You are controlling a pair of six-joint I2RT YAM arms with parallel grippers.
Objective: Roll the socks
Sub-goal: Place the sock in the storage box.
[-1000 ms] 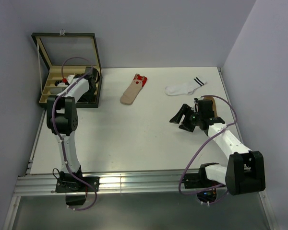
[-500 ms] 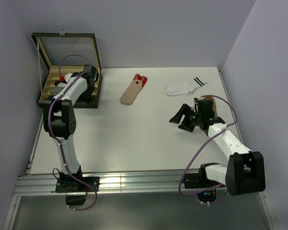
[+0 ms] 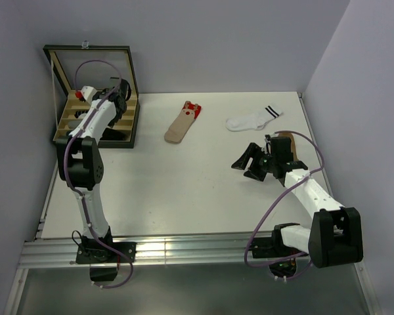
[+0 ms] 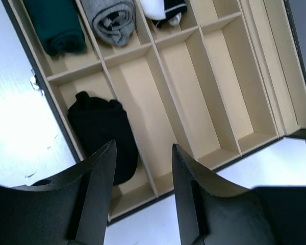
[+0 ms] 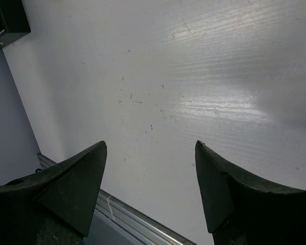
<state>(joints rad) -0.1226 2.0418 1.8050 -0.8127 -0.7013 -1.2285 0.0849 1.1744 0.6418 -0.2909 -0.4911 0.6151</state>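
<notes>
Black fabric, item one: a black roll (image 4: 104, 133) lay in a near compartment of the box (image 4: 168, 102), directly beneath the left gripper (image 4: 143, 153). We logged that gripper's fingers as parted, with nothing between them.

Change noted over the last second: the left arm had lifted from low inside the box to a higher position, nearer the raised lid. We judged this a withdrawal after stowing. By that reading one more sock was put away and the arm was free for the next.

Item two: a green roll (image 4: 56, 25), a grey roll (image 4: 115, 18) and a white-and-black roll (image 4: 160, 7) sat in the row beyond. The last was cut off by the top edge of the left wrist view.

Item three, unrolled stock on the table (image 3: 184, 190): a beige sock (image 3: 182, 125) with red cuff lay mid-table. A white sock (image 3: 253, 120) with black cuff stripes lay to its right. Neither had moved. We judged both still to be rolled.

Item four: the right gripper (image 5: 149, 148) had its fingers spread wide and empty. It hovered over bare table, its position unchanged.

Obscured:
- A brown sock (image 3: 289, 136) showed only as a sliver behind the right arm.
- From above, the left arm covered much of the box, so we could not tell whether its remaining compartments held anything more.
</notes>
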